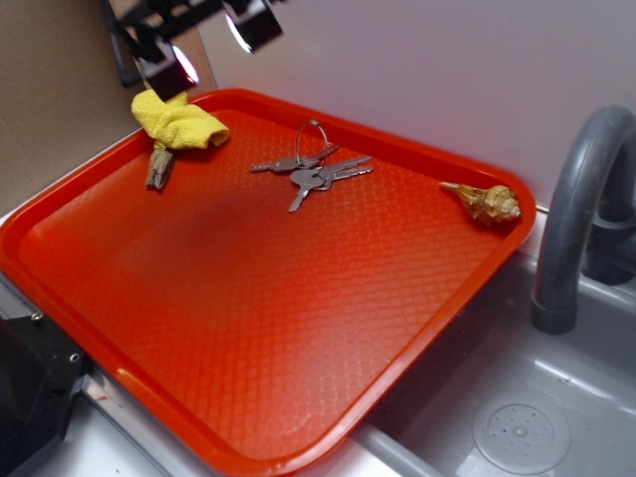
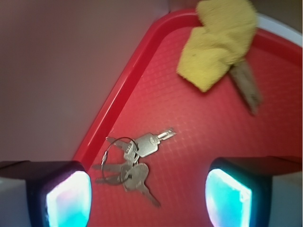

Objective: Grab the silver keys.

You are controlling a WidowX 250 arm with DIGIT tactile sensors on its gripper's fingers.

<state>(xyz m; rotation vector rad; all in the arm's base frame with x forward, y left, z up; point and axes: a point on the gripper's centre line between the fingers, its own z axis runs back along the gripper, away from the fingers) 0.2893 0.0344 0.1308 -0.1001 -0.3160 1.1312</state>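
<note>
The silver keys (image 1: 316, 171) lie fanned out on a thin wire ring on the red tray (image 1: 248, 298), toward its far side. In the wrist view the silver keys (image 2: 130, 163) rest on the tray between and just ahead of my fingers. My gripper (image 2: 149, 201) hangs well above the tray and is open, with nothing between its pads. In the exterior view the gripper (image 1: 214, 45) shows at the top left, above the tray's far corner.
A yellow cloth (image 1: 177, 121) lies at the tray's far left corner, over a small brown wood piece (image 1: 159, 167). A tan spiral seashell (image 1: 485, 201) sits at the tray's right rim. A grey faucet (image 1: 574, 209) and sink basin (image 1: 517, 417) lie to the right.
</note>
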